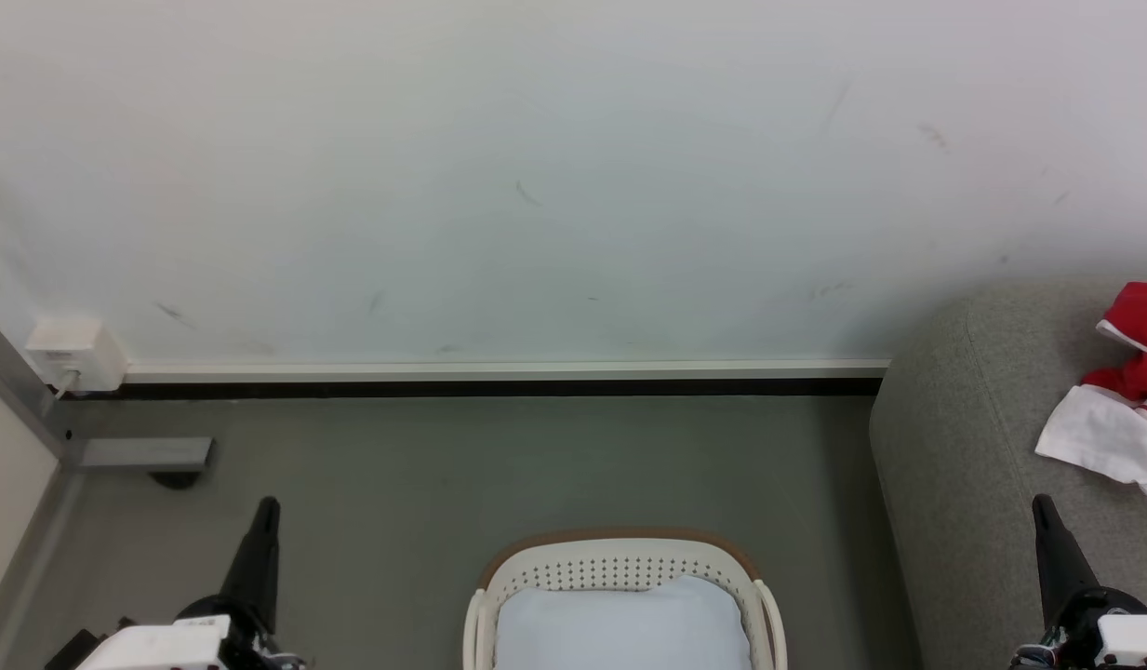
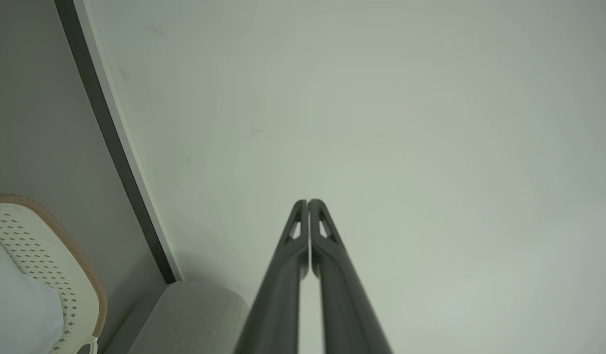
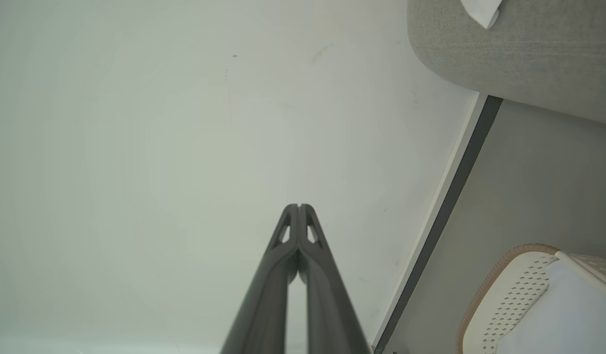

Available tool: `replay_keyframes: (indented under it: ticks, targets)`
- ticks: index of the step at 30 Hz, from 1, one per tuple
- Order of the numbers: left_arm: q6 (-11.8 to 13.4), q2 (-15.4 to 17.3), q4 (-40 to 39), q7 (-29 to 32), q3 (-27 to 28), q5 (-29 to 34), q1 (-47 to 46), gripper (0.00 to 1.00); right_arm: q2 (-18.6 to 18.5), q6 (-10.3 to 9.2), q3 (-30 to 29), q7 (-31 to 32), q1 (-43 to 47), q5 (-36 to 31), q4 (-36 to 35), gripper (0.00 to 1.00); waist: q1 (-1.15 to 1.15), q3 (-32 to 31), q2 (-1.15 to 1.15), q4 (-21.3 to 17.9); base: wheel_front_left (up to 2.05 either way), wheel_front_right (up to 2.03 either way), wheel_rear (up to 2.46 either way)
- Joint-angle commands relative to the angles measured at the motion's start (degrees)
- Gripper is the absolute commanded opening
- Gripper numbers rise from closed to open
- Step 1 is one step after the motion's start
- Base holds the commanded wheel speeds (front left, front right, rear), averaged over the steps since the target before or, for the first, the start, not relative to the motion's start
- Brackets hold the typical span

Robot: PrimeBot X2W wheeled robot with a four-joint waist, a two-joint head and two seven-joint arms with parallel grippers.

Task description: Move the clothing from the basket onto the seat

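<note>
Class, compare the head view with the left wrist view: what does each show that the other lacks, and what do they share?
Head view adds: the clothing lying on the seat, the right gripper, a white wall box. Left wrist view adds: a close look at the left gripper, its fingers pressed together. Shared: the basket, its pale pad, the seat, wall, floor.

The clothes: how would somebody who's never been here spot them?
Look right, to the big grey sofa. On top lies a crumpled heap, the clothes. Nothing else is bright red; the pad in the basket is plain pale.
</note>
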Motion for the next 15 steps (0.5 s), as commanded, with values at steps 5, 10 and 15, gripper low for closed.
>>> replay_keyframes:
  ticks: [5,10,15]
  targets:
    - [-0.3,0.1,-0.1,0.2,0.1,-0.8,-0.5,0.0,-0.4,-0.12,-0.2,0.2,-0.7,0.1,-0.3,0.0,0.0,0.0,0.0,0.0,0.0,0.0,0.0]
    - [-0.3,0.1,-0.1,0.2,0.1,-0.8,-0.5,0.0,-0.4,-0.12,-0.2,0.2,-0.7,0.1,-0.3,0.0,0.0,0.0,0.0,0.0,0.0,0.0,0.0]
    - [-0.3,0.1,-0.1,0.2,0.1,-0.8,-0.5,0.0,-0.4,-0.12,-0.2,0.2,-0.7,0.1,-0.3,0.0,0.0,0.0,0.0,0.0,0.0,0.0,0.0]
